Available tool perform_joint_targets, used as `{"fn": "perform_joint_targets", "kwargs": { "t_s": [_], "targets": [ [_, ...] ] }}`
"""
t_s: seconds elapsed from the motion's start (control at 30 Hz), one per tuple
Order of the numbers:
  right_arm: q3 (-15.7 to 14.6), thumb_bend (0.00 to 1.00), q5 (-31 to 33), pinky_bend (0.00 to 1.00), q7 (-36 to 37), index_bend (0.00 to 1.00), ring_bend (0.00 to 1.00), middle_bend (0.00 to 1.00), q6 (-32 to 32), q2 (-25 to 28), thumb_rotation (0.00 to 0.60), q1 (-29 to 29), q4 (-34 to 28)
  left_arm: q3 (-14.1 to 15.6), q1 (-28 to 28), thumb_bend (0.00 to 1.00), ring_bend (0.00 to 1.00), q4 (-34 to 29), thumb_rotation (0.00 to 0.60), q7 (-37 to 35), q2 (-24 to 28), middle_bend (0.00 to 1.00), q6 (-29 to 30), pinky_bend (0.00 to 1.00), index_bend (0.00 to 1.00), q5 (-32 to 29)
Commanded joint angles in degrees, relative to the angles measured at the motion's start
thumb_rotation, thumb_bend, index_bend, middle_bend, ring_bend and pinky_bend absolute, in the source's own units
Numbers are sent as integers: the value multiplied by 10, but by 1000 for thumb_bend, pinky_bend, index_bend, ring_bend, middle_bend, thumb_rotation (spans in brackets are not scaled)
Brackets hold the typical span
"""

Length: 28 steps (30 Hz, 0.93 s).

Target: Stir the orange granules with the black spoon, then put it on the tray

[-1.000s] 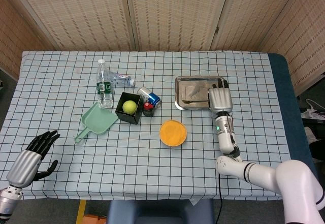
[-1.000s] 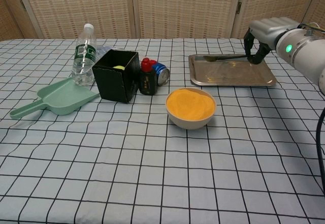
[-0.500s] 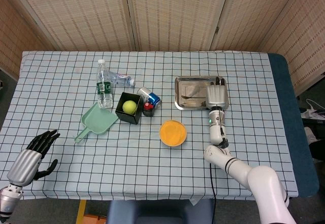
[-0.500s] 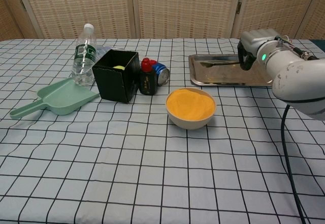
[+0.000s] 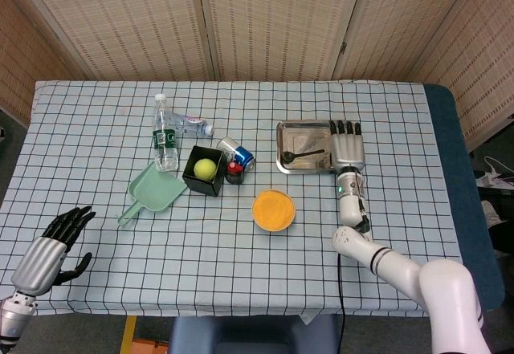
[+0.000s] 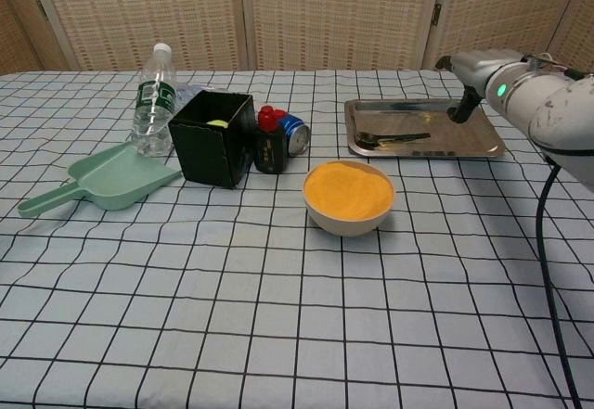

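Observation:
The black spoon [image 5: 303,156] [image 6: 392,136] lies flat in the metal tray [image 5: 287,132] [image 6: 473,146], its bowl toward the tray's left side. My right hand [image 5: 347,144] [image 6: 467,78] is above the tray's right end with its fingers spread, holding nothing and clear of the spoon. The white bowl of orange granules [image 5: 274,210] [image 6: 349,195] stands in front of the tray. My left hand [image 5: 55,246] hovers at the table's near left corner, fingers apart and empty; the chest view does not show it.
A water bottle [image 5: 165,135] [image 6: 152,100], a black box [image 5: 205,172] [image 6: 213,136] holding a yellow-green ball [image 5: 206,168], a small dark bottle [image 6: 270,141], a blue can [image 5: 237,153] and a green dustpan [image 5: 152,190] [image 6: 100,180] stand left of the bowl.
The right hand has let go of the spoon, which now lies in the tray. The hand has opened and shifted slightly.

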Motion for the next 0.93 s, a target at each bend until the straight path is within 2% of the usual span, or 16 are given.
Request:
{"fn": "perform_joint_targets", "kwargs": {
  "t_s": [0.03, 0.1, 0.17, 0.23, 0.33, 0.4, 0.47, 0.57, 0.67, 0.73, 0.8, 0.93],
  "targets": [
    [-13, 412, -62, 3, 31, 0, 0, 17, 88, 104, 600, -70, -188, -1, 1, 443, 0, 1, 600, 0, 0, 0, 2, 116, 0, -2],
    [-43, 409, -128, 0, 59, 0, 0, 8, 147, 163, 600, -121, -307, -3, 2, 442, 0, 2, 600, 2, 0, 0, 2, 116, 0, -6],
    [-71, 407, -184, 0, 78, 0, 0, 2, 191, 205, 600, -160, -384, -4, 3, 442, 0, 2, 600, 4, 0, 0, 1, 116, 0, -9],
    [-116, 407, -262, 0, 96, 0, 0, 0, 250, 242, 600, -207, -451, -6, 4, 442, 0, 2, 600, 10, -1, 0, 0, 116, 0, -14],
    [-137, 406, -298, 0, 104, 0, 0, 0, 278, 257, 600, -230, -473, -7, 4, 443, 0, 2, 600, 13, -2, 0, -1, 118, 0, -15],
    [-175, 406, -356, 0, 114, 0, 0, 0, 334, 273, 600, -273, -497, -8, 4, 442, 0, -1, 600, 22, -3, 0, -4, 124, 0, -19],
    [-243, 406, -425, 0, 135, 0, 0, 0, 410, 298, 600, -345, -521, -9, 4, 443, 0, -4, 600, 42, -6, 0, -13, 127, 0, -26],
    [-282, 406, -474, 0, 174, 0, 0, 0, 453, 312, 600, -398, -512, -11, 7, 444, 0, -9, 600, 61, -8, 0, -11, 128, 0, -30],
    [-304, 406, -489, 0, 178, 0, 0, 0, 485, 312, 600, -443, -488, -14, 8, 443, 0, -6, 600, 77, -15, 0, -5, 128, 0, -28],
    [-303, 405, -496, 0, 184, 0, 0, 0, 504, 300, 600, -464, -467, -15, 9, 442, 0, -5, 600, 86, -19, 0, -6, 128, 0, -30],
    [-313, 404, -516, 0, 185, 0, 0, 0, 495, 311, 600, -469, -464, -15, 9, 441, 0, -6, 600, 94, -22, 0, -6, 128, 0, -29],
    [-297, 404, -526, 0, 228, 0, 0, 0, 505, 327, 600, -485, -470, -14, 8, 442, 0, -9, 600, 109, -27, 0, -7, 128, 0, -25]
  ]
}}
